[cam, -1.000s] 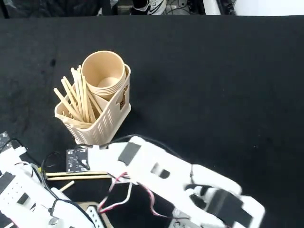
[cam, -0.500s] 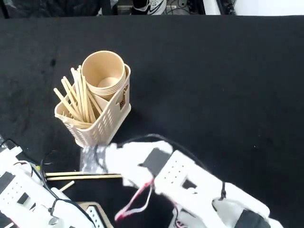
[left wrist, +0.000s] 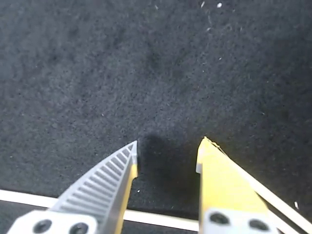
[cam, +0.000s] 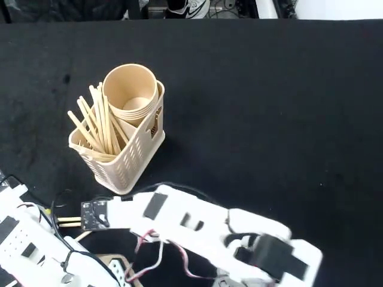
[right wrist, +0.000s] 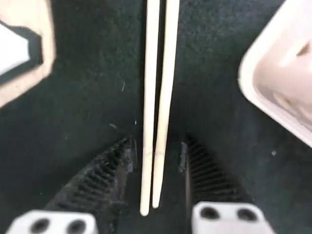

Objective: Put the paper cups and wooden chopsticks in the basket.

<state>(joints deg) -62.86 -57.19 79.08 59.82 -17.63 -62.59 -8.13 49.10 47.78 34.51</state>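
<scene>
at the far left of the high view, the left arm [cam: 21, 239] is resting by the near corner of the black bench [cam: 269, 107]. its wrist view is showing the left end effector [left wrist: 168, 146] hanging partly open just above bare cloth, with the grey and yellow fingers [left wrist: 107, 180] parted and nothing between them. just right of that arm, two loose sticks [cam: 69, 221] are lying side by side on the bench, near the front edge, and their far ends are disappearing under the right arm's wrist. behind them the basket [cam: 134, 155] is standing upright on the bench. a bundle of chopsticks [cam: 96, 125] is leaning in its left part, and nested cups [cam: 130, 89] are sitting mouth-up in its far part. the right arm [cam: 197, 218] is stretching in from the lower right, across the front of the bench, so that its wrist is ending just in front of the basket. in the right wrist view the right end effector [right wrist: 157, 146] is sitting low over the cloth, open and straddling the ends of the two loose sticks [right wrist: 151, 73]. a thin gap is showing on each side, so the jaws are not gripping them, and the sticks are lying flat on the bench. a corner of the basket [right wrist: 278, 83] is showing just beside that end effector.
</scene>
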